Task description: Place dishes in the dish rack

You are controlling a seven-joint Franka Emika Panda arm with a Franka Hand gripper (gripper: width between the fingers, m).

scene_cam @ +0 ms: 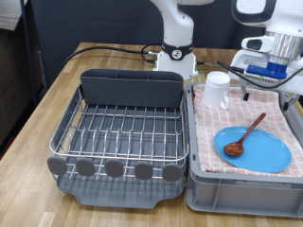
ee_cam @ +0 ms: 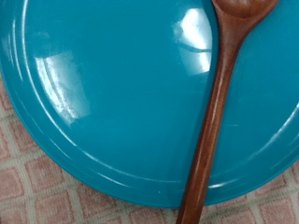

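Observation:
The bright-blue plate (scene_cam: 254,148) lies flat on the checked cloth in the grey bin at the exterior view's right. The brown wooden spoon (scene_cam: 248,133) rests across it, bowl on the plate and handle pointing up-right. The white mug (scene_cam: 219,89) stands at the bin's far left corner. The dish rack (scene_cam: 121,128) at the left has no dishes in it. My gripper (scene_cam: 275,61) hangs above the bin's far right part, apart from the dishes. The wrist view shows the plate (ee_cam: 112,93) and spoon (ee_cam: 217,103) close up; no fingers show there.
The light grey bin (scene_cam: 241,184) is lined with pink-and-white checked cloth (scene_cam: 213,132), which also shows in the wrist view (ee_cam: 37,187). The robot base (scene_cam: 175,57) stands behind the rack on the wooden table (scene_cam: 38,123). Black cables run along the table's far edge.

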